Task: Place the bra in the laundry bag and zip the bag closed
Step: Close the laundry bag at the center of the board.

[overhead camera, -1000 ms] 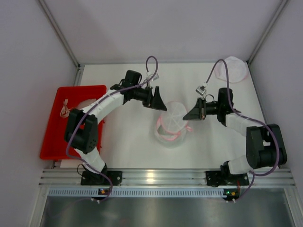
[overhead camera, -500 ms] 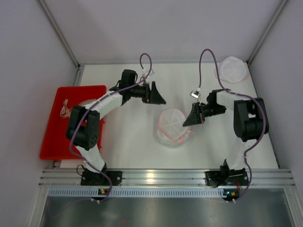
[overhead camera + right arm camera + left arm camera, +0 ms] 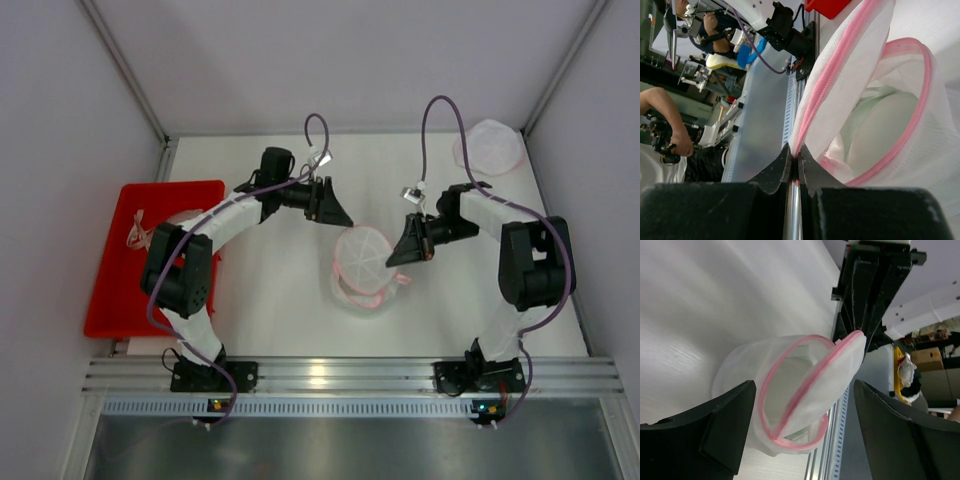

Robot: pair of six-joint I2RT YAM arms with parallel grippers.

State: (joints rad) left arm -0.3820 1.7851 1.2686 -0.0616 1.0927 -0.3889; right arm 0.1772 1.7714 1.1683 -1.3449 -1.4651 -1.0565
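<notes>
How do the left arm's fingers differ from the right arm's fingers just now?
The left fingers stand wide open, while the right fingers are pinched shut. The left fingers hold nothing and sit apart from the laundry bag, while the right fingers grip the bag's pink zip edge. Both pairs are black and point at the same bag from opposite sides.
</notes>
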